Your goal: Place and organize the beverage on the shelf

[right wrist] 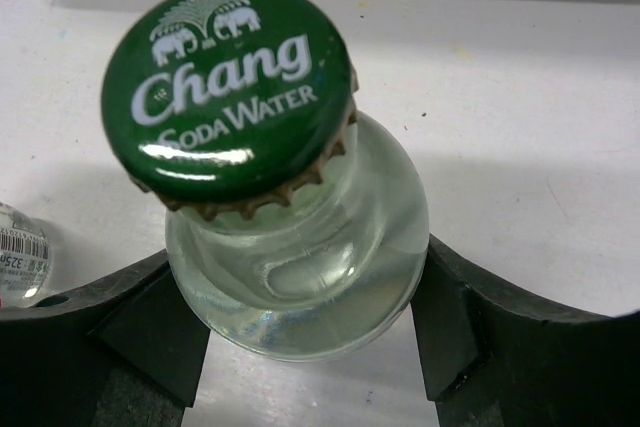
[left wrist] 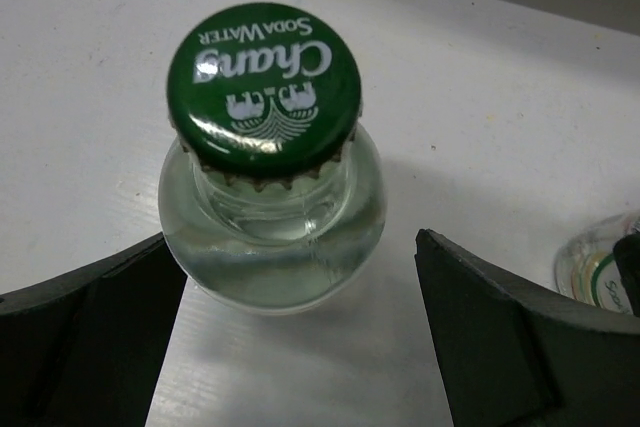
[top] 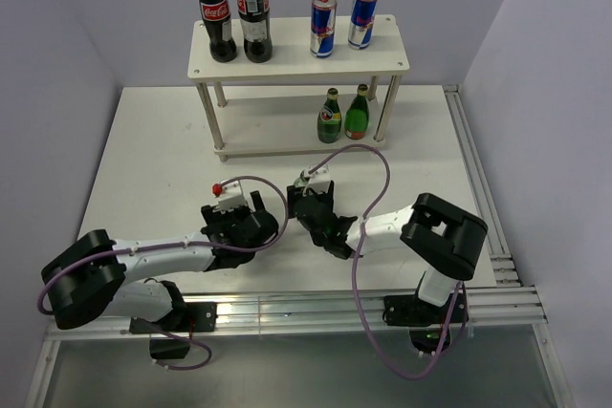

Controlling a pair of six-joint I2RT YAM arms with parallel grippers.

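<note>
1. My left fingers (left wrist: 90,337) stand spread on either side of the left clear bottle (left wrist: 270,237). There's a gap on one side, so no grip yet. I'm lined up on its shoulder, below the cap.
2. My right fingers (right wrist: 500,347) press against both sides of the right clear bottle (right wrist: 300,287). That one's pinched, I judge, and ready to lift.
3. Both bottles stand upright side by side, mid-desk (top: 143,169) and towards the near edge. The shelf (top: 287,50) sits along the far edge.
4. The shelf looks sorted by kind. The cans (top: 323,24) are paired on the right of the top board, with the green bottles (top: 330,117) below them. The cola bottles (top: 216,11) stand top left. I'd aim my pair at the lower board's left.
5. Both green caps read "Chang Soda Water" beside two elephants. The red cola labels read Coca-Cola. The can lettering is too small for me to read.
</note>
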